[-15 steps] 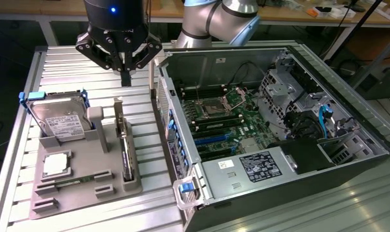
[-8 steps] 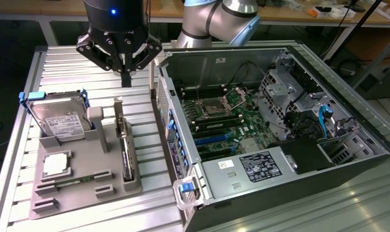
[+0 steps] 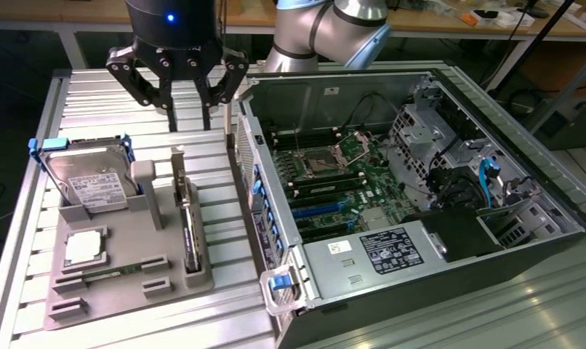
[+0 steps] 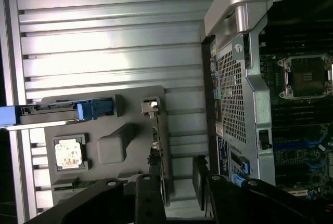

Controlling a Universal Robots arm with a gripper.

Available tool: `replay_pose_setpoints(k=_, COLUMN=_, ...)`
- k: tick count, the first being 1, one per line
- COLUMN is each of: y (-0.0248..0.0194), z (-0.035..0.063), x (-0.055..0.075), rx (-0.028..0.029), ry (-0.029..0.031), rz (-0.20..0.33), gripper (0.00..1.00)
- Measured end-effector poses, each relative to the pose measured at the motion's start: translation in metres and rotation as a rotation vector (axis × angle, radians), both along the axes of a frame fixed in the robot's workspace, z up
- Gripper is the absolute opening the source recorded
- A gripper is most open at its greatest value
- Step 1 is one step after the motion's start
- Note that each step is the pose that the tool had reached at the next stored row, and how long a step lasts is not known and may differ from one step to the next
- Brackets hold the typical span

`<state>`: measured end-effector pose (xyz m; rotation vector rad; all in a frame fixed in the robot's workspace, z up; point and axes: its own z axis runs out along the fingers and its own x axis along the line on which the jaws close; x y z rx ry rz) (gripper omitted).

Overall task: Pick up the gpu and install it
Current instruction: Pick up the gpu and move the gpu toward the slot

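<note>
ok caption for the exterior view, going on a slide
Open end effector hovering above the gpu, which stands on edge in the grey tray beside the open computer case.

Glare whitens the ribbed table (image 4: 104, 47) in the wrist view — the case (image 4: 234, 83) interior lies shadowed

High exterior view and nearer wrist view share the tray (image 3: 128, 254).

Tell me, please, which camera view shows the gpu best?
The exterior view: the gpu stands on edge in the gray tray, unobstructed along its whole length. The wrist view shows it edge-on as well, with one end partly hidden by the claw.
</note>
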<state>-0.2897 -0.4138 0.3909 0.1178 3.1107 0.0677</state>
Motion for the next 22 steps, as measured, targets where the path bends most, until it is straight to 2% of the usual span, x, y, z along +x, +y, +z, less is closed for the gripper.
replay_pose_setpoints(k=1, y=0.0, z=0.0, x=0.0, rx=0.0, ry=0.0, rz=0.0, gripper=0.42)
replay_pose_setpoints(k=2, y=0.0, z=0.0, x=0.0, rx=0.0, ry=0.0, rz=0.0, gripper=0.48)
replay_pose_setpoints(k=7, y=0.0, z=-0.0001, x=0.0, rx=0.0001, ry=-0.0001, rz=0.0, gripper=0.48)
replay_pose_setpoints(k=11, y=-0.0023, z=-0.0004, x=0.0, rx=0.0, ry=0.0, rz=0.0, gripper=0.48)
replay_pose_setpoints(k=22, y=-0.0188, z=-0.0019, x=-0.001, rx=0.0, ry=-0.0003, rz=0.0, gripper=0.48)
